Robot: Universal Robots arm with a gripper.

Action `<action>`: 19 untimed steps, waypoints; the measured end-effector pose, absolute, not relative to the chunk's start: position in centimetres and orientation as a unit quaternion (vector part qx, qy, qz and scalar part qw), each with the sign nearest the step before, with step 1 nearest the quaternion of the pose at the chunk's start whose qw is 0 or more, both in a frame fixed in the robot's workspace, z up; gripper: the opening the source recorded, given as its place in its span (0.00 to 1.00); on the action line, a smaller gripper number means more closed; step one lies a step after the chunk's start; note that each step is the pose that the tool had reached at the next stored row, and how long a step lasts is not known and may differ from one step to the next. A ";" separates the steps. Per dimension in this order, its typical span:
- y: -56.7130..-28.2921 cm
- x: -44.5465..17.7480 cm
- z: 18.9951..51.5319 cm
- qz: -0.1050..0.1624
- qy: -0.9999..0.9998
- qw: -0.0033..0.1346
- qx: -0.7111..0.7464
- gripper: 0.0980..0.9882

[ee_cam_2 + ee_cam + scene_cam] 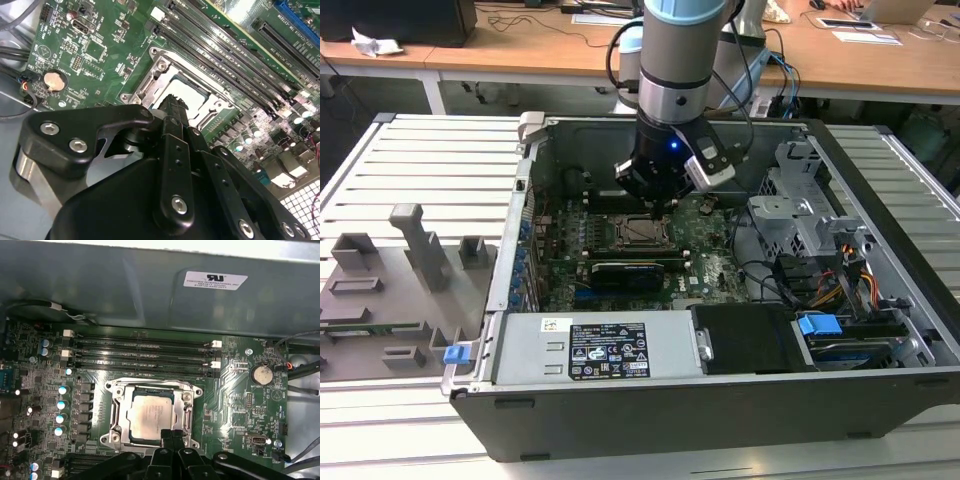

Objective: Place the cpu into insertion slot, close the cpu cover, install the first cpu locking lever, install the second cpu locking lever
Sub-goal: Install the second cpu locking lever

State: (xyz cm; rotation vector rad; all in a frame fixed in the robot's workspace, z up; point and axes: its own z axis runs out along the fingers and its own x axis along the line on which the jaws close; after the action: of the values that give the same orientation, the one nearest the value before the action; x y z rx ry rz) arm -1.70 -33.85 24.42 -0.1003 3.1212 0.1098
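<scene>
The cpu [150, 415], a pale silver square chip, lies flat in the insertion slot [111, 438] on the green motherboard. The grey cpu cover [119, 412] is folded down around it, and the chip shows through its window. In the second wrist view the cpu [186, 95] and cover [155, 75] lie just beyond the fingertips. My gripper [172, 436] is shut, its black fingers pressed together with the tips at the cover's edge. In the exterior view the gripper [655, 207] hangs just above the socket [642, 232] inside the open computer case.
Long black memory slots [140, 352] run beside the socket. A black graphics card [625, 270] lies in front of it, then the power supply [600, 350]. A grey drive cage [800, 215] and cables [840, 285] fill the exterior view's right. A grey parts fixture [390, 290] sits outside the case.
</scene>
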 end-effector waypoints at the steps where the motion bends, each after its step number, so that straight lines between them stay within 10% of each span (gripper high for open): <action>1: -33.9 -1.7 24.4 0.035 0.999 0.008 -0.032 0.01; 19: -37.4 -1.8 23.7 0.046 0.998 0.003 -0.032 0.01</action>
State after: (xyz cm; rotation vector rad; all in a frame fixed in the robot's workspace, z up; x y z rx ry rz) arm -1.81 -37.41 23.73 -0.1004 3.1304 0.1444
